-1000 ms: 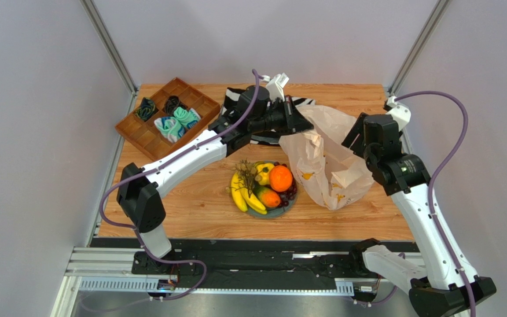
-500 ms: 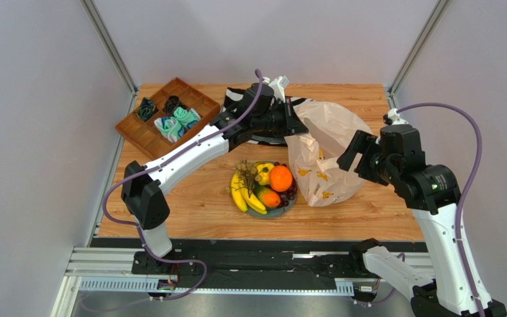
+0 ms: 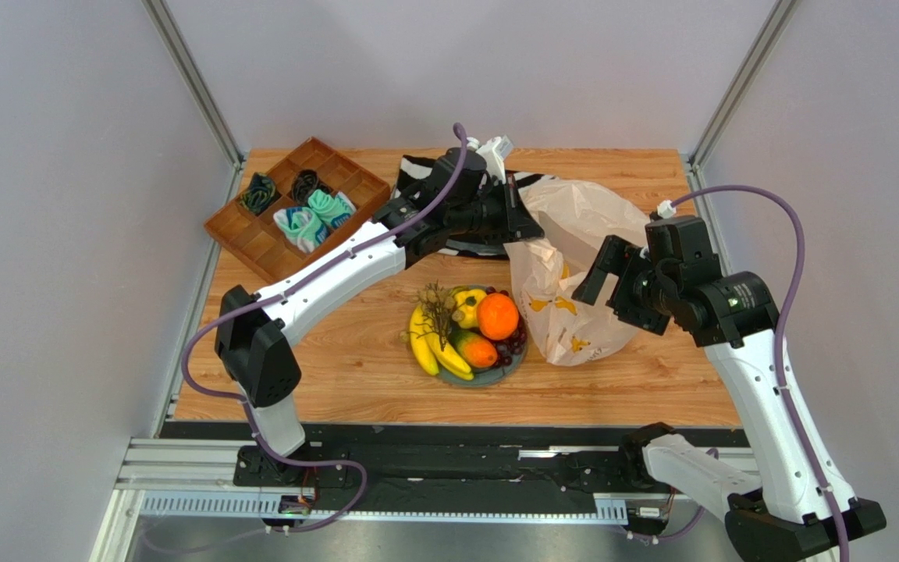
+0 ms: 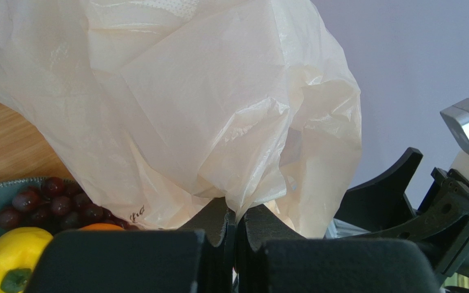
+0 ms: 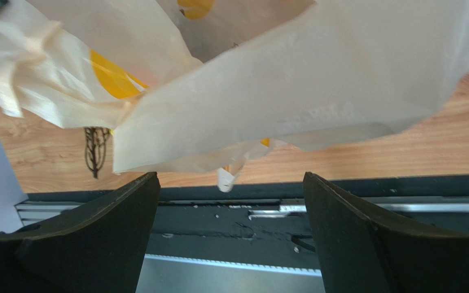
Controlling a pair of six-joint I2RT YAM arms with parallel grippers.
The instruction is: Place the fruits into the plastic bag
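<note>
The pale wooden desk (image 3: pixel 337 351) carries everything. The biggest thing on it is the thin, crinkly, whitish-beige plastic bag with yellow banana prints (image 3: pixel 572 258), standing puffed up right of centre, its foot on the wood just beside the plate. Behind it at the far edge lies a zebra-striped black-and-white cloth (image 3: pixel 419 170), partly hidden by the left arm. At far left sits a brown wooden tray with compartments (image 3: pixel 237 240) holding teal and dark bundles, well apart from the rest.

Left of the bag is the round grey plate (image 3: pixel 501 375), piled with a bunch of yellow bananas (image 3: pixel 428 342), a round orange (image 3: pixel 496 316), a small yellow fruit (image 3: pixel 466 310), an orange-green fruit (image 3: pixel 477 350) and dark purple grapes (image 3: pixel 515 340). No fruit is in the bag that I can see.

From above, the left arm covers where it meets the bag. The left wrist camera shows it plainly: the left pincer (image 4: pixel 236 223) is closed, pinching a fold of the bag's film, with grapes and the yellow fruit low at left. The right wrist camera shows the right pincer (image 5: pixel 229 177) spread wide and holding nothing, the bag's lower edge hanging just ahead of its fingers. Whether they touch it, I cannot tell.
</note>
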